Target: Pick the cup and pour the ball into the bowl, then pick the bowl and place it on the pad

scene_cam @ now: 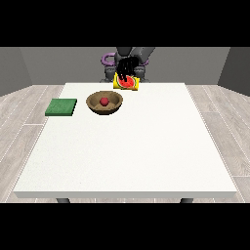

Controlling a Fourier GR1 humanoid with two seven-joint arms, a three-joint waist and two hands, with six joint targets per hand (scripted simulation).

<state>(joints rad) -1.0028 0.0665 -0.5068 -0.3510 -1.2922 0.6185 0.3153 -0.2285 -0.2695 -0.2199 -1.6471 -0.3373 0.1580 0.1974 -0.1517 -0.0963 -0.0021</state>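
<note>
The small red ball (104, 101) already lies inside the round brown wooden bowl (104, 103), so the pour looks done. One black hand (127, 68) holds the yellow cup with a red watermelon picture on its outside (127, 83), fingers curled round it, tipped on its side at the bowl's one o'clock, above the white desk (127, 146). Left to do: moving the bowl onto the flat green square pad (61, 107) at its nine o'clock. No second hand is in view.

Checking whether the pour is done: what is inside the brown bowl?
A red ball lies inside the bowl, near the middle. Nothing else shows in it, though the near wall hides a strip of its floor.
</note>
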